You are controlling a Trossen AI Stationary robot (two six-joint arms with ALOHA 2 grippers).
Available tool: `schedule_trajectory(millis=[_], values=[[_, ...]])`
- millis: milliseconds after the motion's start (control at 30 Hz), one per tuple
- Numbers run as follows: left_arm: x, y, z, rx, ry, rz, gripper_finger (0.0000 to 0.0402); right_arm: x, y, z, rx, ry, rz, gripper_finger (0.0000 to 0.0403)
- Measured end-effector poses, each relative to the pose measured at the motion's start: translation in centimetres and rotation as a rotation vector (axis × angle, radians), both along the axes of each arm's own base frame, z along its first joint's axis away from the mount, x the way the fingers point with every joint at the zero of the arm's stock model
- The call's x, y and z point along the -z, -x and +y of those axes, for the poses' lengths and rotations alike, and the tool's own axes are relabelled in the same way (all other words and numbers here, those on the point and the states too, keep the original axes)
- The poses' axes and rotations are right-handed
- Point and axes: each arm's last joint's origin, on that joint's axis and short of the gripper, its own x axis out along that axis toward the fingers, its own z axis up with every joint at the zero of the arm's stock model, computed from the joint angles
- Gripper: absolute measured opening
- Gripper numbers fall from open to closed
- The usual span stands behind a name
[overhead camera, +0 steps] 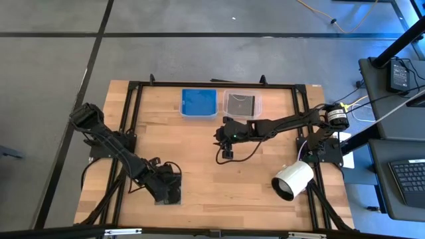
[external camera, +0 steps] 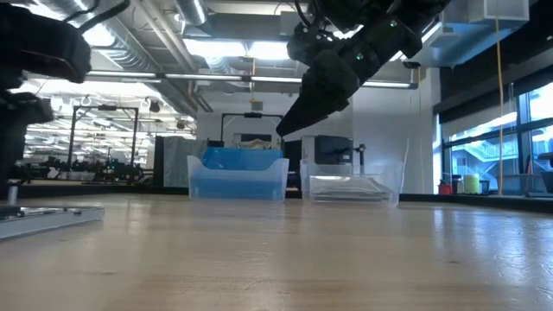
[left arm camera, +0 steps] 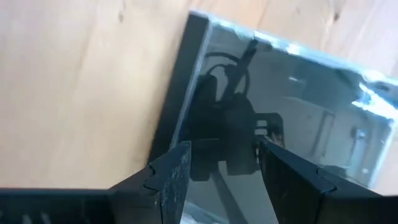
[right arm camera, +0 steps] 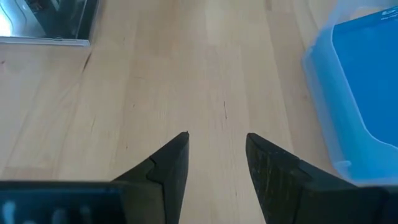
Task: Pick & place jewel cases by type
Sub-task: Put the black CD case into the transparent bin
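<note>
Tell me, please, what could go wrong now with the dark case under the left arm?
The left gripper hangs open over a dark jewel case lying flat on the table; the fingers may slide off it. The right gripper is open and empty near the blue tub.

The left gripper (overhead camera: pixel 167 189) is covering most of the dark case (overhead camera: pixel 174 197) on the table in the high view, so only slivers are showing. In the left wrist view that case (left arm camera: pixel 298 106) is running off the picture's edge. The blue tub (right arm camera: pixel 357 87) is being cut off in the right wrist view. In the low view, the contents of the clear tub (external camera: pixel 352 187) are staying too faint to tell.
</note>
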Motion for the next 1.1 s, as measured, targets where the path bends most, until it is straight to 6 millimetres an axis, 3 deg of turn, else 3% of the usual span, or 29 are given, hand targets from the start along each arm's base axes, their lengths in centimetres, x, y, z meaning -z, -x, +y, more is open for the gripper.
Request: schedule_trajectory(millis=[333,900,1100], values=[[0.0,-0.6,0.7,0.121,-0.106,-0.036,0.0185,0.0,0.0,0.0,-0.003,0.003,0.002,0.0163],[1.7,-1.1,0.5,0.138,-0.187,0.000,0.0189,0.1,0.0,0.0,-0.004,0.005,0.007,0.0163],[1.8,-1.6,1.2,0.119,-0.266,-0.040,0.0188,0.1,0.1,0.0,-0.001,0.001,0.007,0.0163]])
